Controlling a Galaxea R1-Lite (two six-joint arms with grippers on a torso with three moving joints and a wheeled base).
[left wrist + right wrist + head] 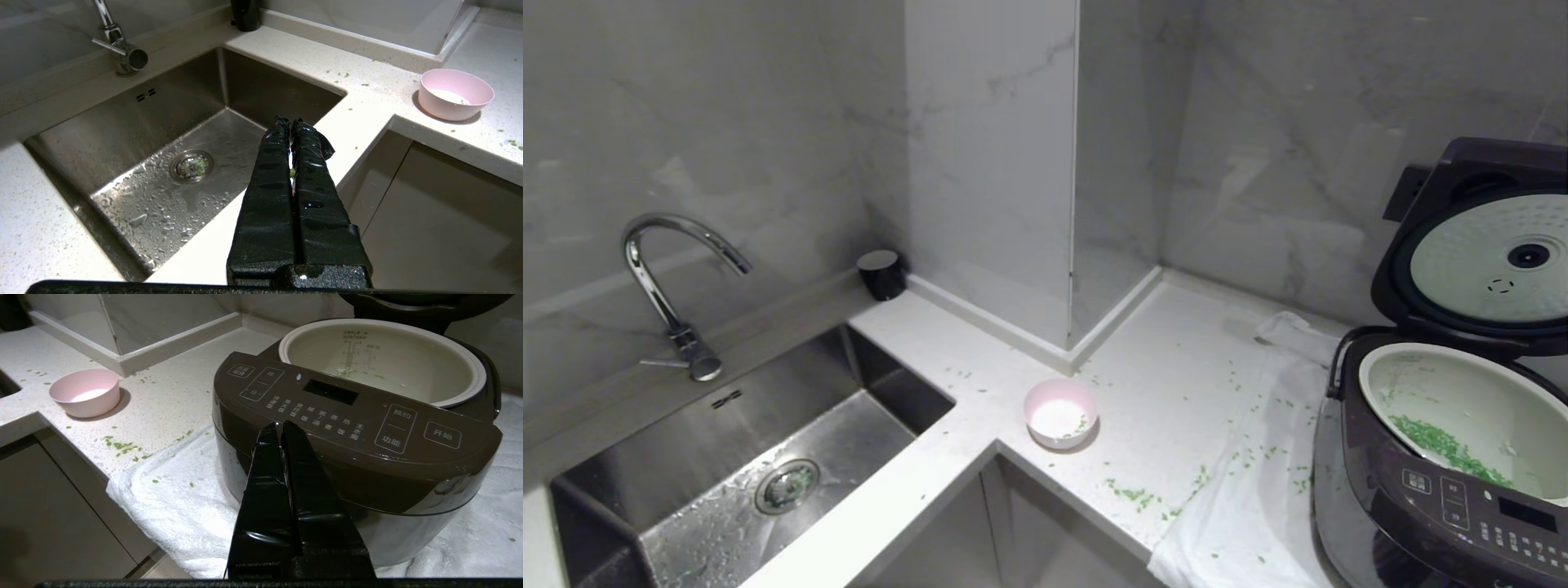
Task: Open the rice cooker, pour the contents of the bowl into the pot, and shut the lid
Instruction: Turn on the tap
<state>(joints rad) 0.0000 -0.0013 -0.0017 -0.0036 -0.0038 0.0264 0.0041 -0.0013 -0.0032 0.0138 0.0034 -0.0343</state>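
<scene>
Two grippers, both pressed closed and nearly empty — left gripper [291, 122] by the sink [122, 134] with a small green bit between its fingers, right gripper [280, 426] before the rice cooker [355, 457], holding nothing. Beyond: green contents [1441, 447] in the pot [1494, 392], lid [1478, 245] raised; bowl [1060, 413] on the counter [1176, 367], stray bits scattered.

On the counter [1176, 384] before me, the sink [768, 457] lies at my left with the faucet [666, 278] behind it, the bowl [1060, 412] near the inner corner, and the rice cooker [1437, 490] at my right on a towel [1250, 506], its lid [1478, 245] upright behind the pot [1462, 400], which holds the contents [1441, 445].
</scene>
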